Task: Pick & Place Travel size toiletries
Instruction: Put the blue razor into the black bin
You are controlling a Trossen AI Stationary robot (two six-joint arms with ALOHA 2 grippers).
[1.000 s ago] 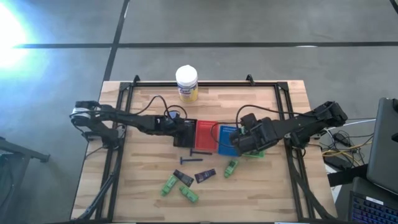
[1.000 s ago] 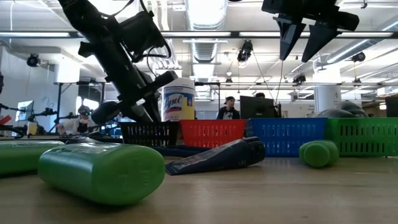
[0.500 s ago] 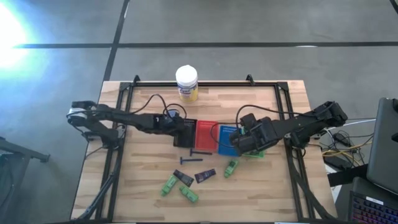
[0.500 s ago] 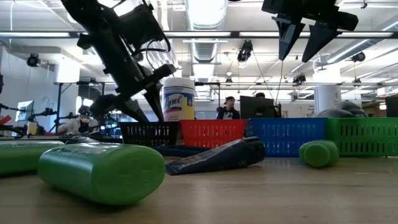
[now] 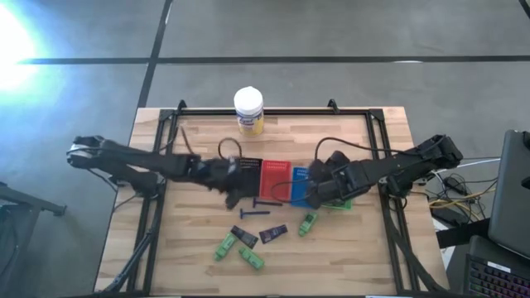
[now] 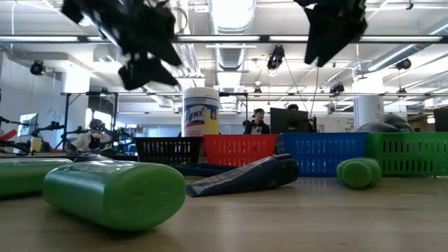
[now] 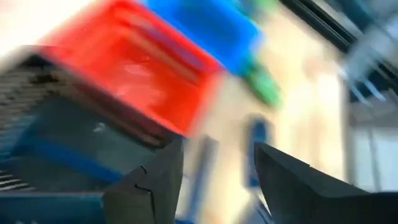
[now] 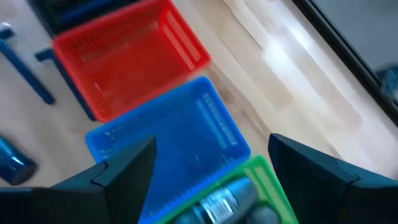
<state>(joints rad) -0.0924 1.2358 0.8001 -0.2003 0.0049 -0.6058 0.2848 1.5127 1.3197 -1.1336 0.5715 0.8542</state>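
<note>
The right wrist view alone shows a bottle (image 8: 227,199) lying inside the green tray (image 8: 267,180). Both the left gripper (image 7: 214,180) and the right gripper (image 8: 211,168) are spread.

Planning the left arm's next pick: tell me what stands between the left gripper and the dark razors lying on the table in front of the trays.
Nothing visible. The left gripper is open and empty, beside the black tray, and the nearest razor lies on bare wood close by. The red tray sits behind it, out of the path.
</note>
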